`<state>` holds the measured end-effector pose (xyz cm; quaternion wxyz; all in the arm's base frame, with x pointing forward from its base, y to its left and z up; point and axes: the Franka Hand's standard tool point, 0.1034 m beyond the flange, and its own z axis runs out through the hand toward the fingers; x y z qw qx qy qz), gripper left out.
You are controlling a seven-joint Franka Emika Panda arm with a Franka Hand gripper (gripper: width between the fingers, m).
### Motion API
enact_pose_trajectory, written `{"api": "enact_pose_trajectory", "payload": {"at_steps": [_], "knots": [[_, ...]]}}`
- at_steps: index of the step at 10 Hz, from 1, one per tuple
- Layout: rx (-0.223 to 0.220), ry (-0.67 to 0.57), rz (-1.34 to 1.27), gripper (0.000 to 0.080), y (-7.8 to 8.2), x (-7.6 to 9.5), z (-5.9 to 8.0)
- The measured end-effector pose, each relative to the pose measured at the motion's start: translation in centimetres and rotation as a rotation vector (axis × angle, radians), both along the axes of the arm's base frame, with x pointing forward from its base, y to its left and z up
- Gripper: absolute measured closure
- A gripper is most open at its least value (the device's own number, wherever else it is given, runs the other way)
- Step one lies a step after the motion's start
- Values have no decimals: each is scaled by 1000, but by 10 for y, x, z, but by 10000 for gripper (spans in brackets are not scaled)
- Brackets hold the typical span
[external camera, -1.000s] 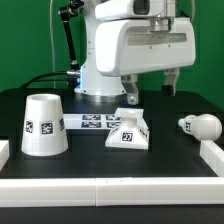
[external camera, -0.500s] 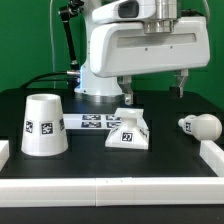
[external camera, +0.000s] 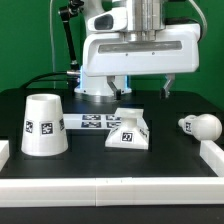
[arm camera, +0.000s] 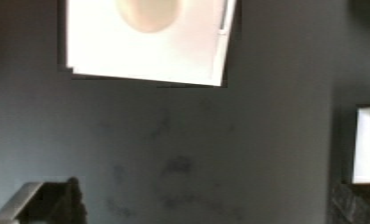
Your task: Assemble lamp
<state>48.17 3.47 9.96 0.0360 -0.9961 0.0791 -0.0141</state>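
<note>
The white lamp shade [external camera: 43,125] stands wide end down at the exterior view's left. The square sloped base [external camera: 128,128] lies in the middle of the black table. The round bulb [external camera: 202,125] lies on its side at the exterior view's right. My gripper [external camera: 144,90] hangs open and empty above and a little behind the base, its fingers [external camera: 120,88] spread wide. In the wrist view the base [arm camera: 146,40] shows with its round hole, away from my gripper [arm camera: 208,205], with bare black table between them.
The marker board [external camera: 92,122] lies flat behind the base, between it and the shade. A low white wall [external camera: 110,190] runs along the front and up the right side [external camera: 212,150]. A white shape [arm camera: 368,145] shows at the wrist view's edge.
The hand has turned at the wrist and shifted toward the exterior view's left and slightly down. The fingers stay open. The lamp parts have not moved.
</note>
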Motion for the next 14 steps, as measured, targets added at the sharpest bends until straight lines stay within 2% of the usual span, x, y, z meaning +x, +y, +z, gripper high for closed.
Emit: {"api": "enact_pose_trajectory", "payload": {"at_steps": [3, 5, 7, 9, 14], "knots": [[17, 20, -171, 100, 1, -2, -1], [23, 58, -281, 100, -7, -11, -5], [15, 48, -239, 100, -11, -24, -13], [8, 27, -203, 100, -8, -32, -19], [1, 11, -114, 100, -6, -37, -26]]}}
